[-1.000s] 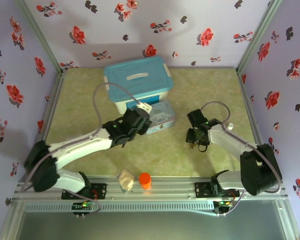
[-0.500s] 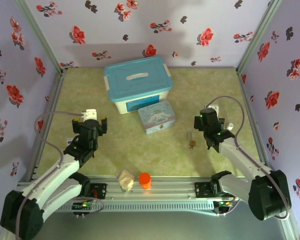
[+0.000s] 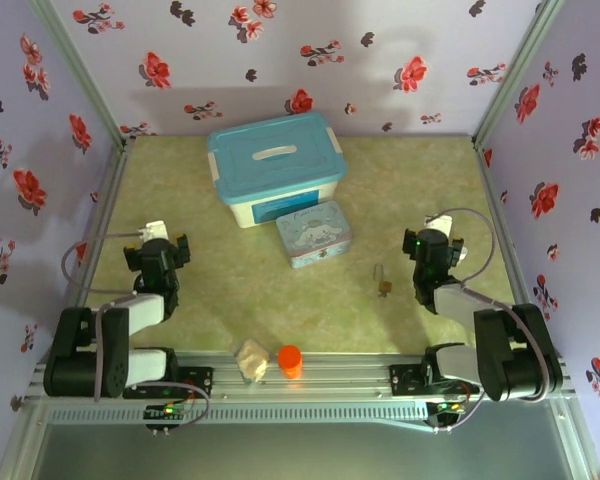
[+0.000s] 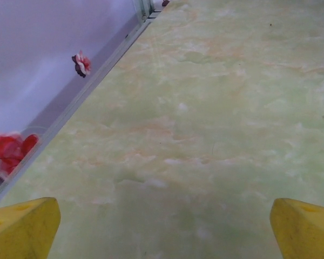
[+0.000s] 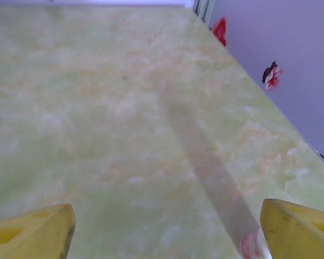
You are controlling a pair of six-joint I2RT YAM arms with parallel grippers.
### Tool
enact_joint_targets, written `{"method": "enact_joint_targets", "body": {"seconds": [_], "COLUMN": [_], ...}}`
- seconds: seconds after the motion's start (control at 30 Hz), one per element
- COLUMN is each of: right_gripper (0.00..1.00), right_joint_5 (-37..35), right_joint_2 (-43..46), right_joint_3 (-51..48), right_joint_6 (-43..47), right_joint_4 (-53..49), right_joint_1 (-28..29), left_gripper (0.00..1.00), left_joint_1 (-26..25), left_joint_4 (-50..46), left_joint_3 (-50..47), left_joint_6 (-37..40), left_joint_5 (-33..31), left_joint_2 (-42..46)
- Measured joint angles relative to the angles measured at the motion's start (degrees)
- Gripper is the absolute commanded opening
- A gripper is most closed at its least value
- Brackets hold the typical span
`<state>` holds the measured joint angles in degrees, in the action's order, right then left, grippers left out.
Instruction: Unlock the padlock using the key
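1. Top view: the padlock (image 3: pixel 383 284) lies loose on the desk (image 3: pixel 230 290). It is right of the tin (image 3: pixel 314 233) and near the right gripper (image 3: pixel 432 247), though not touching it. The key is too small to make out, so I cannot tell whether it sits in the lock or whether the shackle is sprung. Both arms are folded close to their bases, and the left gripper (image 3: pixel 157 248) is well apart from the lock. Nothing steadies or turns the lock, so this looks like a resting posture rather than a working one.
2. Left wrist: the yellow fingertips (image 4: pixel 21 226) sit at the two bottom corners, spread wide. Only bare desk lies between them, so this gripper is fully open and empty.
3. Right wrist: the fingertips (image 5: pixel 29 232) also stand wide apart with nothing held between them. A small white tube (image 5: pixel 252 245) lies just beside the right-hand finger, outside any grip, and seems to be mere clutter.
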<state>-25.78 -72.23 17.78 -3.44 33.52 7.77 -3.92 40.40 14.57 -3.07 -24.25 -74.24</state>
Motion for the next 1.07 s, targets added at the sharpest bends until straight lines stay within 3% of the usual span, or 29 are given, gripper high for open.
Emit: {"method": "enact_joint_targets", "body": {"seconds": [0.23, 0.37, 0.43, 1.07], "right_gripper": [0.89, 0.94, 0.99, 0.99], "right_joint_5": [5.55, 7.37, 7.34, 5.75], "right_joint_2": [-8.17, -15.67, -17.38, -17.38], "right_joint_3": [-1.38, -1.22, -0.74, 3.28], "right_joint_6": [-1.64, -1.66, -1.68, -2.58], "right_joint_4": [14.78, 20.15, 20.35, 17.64], "right_joint_1": [-5.14, -5.16, -5.16, -5.16], "left_gripper": [1.00, 1.00, 1.00, 1.00], "left_joint_1": [3.89, 4.20, 4.00, 2.91], "left_joint_4": [14.64, 15.17, 13.94, 12.87], "left_joint_3": [0.37, 1.01, 3.06, 6.29], "left_joint_6": [-1.27, -1.31, -1.27, -1.20], "left_joint_5": [6.73, 8.50, 8.85, 8.87], "left_joint_2": [-11.41, -13.88, -13.92, -13.92]}}
